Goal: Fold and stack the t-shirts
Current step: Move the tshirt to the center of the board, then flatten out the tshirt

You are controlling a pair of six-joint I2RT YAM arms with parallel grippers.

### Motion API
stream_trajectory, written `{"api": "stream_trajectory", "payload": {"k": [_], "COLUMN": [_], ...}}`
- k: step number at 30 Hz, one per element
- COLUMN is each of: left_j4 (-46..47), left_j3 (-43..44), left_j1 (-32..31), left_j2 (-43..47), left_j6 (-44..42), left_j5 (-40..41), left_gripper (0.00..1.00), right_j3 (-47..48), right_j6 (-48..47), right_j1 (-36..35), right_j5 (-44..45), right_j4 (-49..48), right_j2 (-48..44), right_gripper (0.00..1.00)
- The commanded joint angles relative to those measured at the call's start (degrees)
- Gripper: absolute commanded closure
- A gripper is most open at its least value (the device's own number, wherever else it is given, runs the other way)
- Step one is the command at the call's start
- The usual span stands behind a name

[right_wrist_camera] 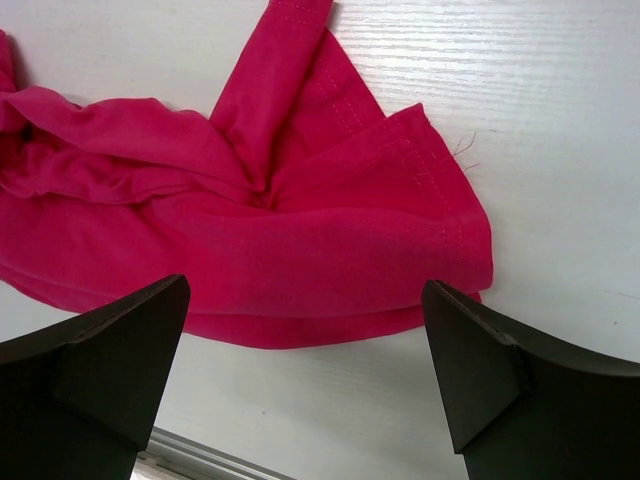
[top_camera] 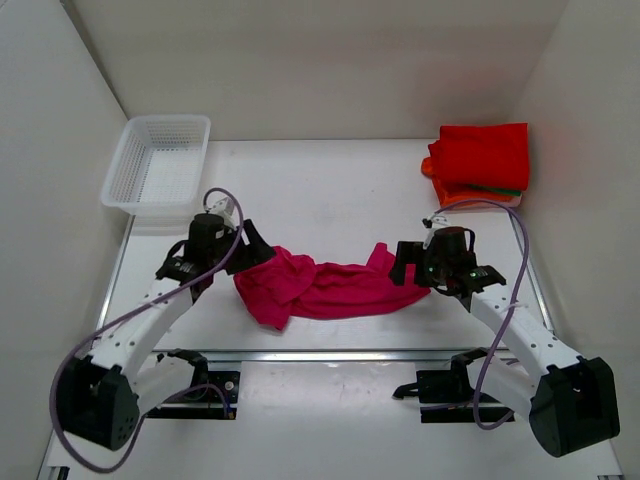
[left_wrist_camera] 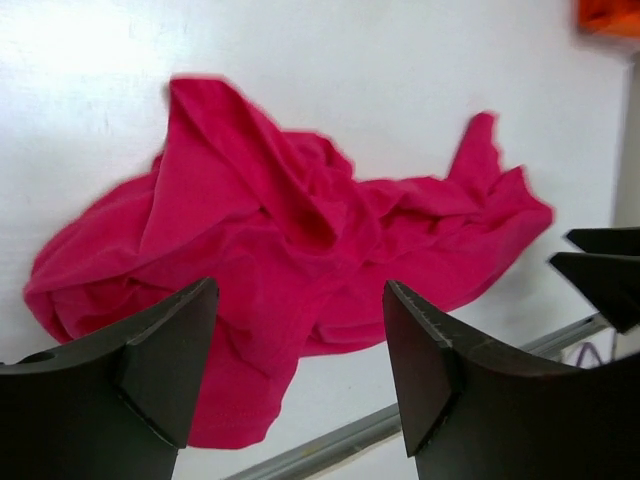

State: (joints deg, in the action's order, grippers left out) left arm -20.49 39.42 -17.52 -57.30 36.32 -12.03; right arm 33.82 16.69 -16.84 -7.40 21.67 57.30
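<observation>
A magenta-pink t-shirt point(top_camera: 325, 287) lies crumpled in a long heap across the near middle of the table. My left gripper point(top_camera: 250, 248) hovers at its left end, jaws open and empty, the cloth point(left_wrist_camera: 270, 240) lying beyond the fingertips. At the shirt's right end my right gripper point(top_camera: 405, 262) stands wide open just short of a folded hem corner point(right_wrist_camera: 330, 250). In the far right corner a bright red t-shirt point(top_camera: 484, 155) rests folded on top of an orange one point(top_camera: 437, 190), with a thin green edge point(top_camera: 500, 190) showing between them.
A white mesh basket point(top_camera: 157, 165) stands at the far left of the table. A metal rail point(top_camera: 350, 352) runs along the table's near edge. White walls close in the left, right and far sides.
</observation>
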Motion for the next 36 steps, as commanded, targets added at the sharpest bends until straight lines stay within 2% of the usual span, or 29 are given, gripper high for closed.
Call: {"api": "stream_trajectory", "payload": {"k": [1,5,11,12,21,27,30,31,33,34,36], "left_j4": [-0.4,-1.3,3.5,3.6,7.2,8.6,8.7,8.4,8.8,7.9,4.0], "left_j3": [4.1,9.0,10.0,10.4,10.8,11.7,13.0,13.6,13.8,14.7,16.6], "left_j1": [-4.4,-8.5,-14.3,-14.4,-14.6,-13.7,-13.5,-13.7,-13.8,-13.8,-13.3], "left_j2": [-7.2,-17.7,-24.1,-25.2,-28.7,-29.8,-31.6,-32.3,-33.2,-33.3,-31.1], "left_j6": [2.3,4.7,8.1,8.0,9.8,10.6,10.4,10.3,9.7,9.6,8.8], "left_j5": [5.1,3.9,5.7,6.1,7.6,7.7,7.3,6.6,6.1,4.8,2.9], "left_gripper": [0.23,0.23,0.27,0.30,0.34,0.47,0.47,0.50,1.00,1.00,1.00], "right_j3": [-0.1,-0.9,-2.1,-2.1,-2.7,-3.4,-2.5,-2.0,0.2,1.0,4.9], "right_j6": [1.1,1.2,0.3,0.2,-0.5,-0.7,-1.6,-2.0,-3.4,-3.9,-5.0], "right_j1": [-0.6,0.5,4.7,5.1,5.7,6.4,7.6,7.8,7.9,8.0,8.8], "right_j5": [1.9,1.0,-1.3,-1.2,-3.1,-4.0,-4.3,-4.0,-3.5,-3.0,-2.7], "right_j4": [-2.1,-2.0,-2.0,-2.2,-4.3,-6.2,-7.7,-8.0,-8.6,-8.8,-9.2], "right_j2": [-1.0,-1.9,-3.9,-3.8,-2.5,-0.5,1.4,2.4,4.7,6.6,10.2], "right_gripper": [0.01,0.01,0.01,0.01,0.01,0.02,0.03,0.02,0.05,0.09,0.33]}}
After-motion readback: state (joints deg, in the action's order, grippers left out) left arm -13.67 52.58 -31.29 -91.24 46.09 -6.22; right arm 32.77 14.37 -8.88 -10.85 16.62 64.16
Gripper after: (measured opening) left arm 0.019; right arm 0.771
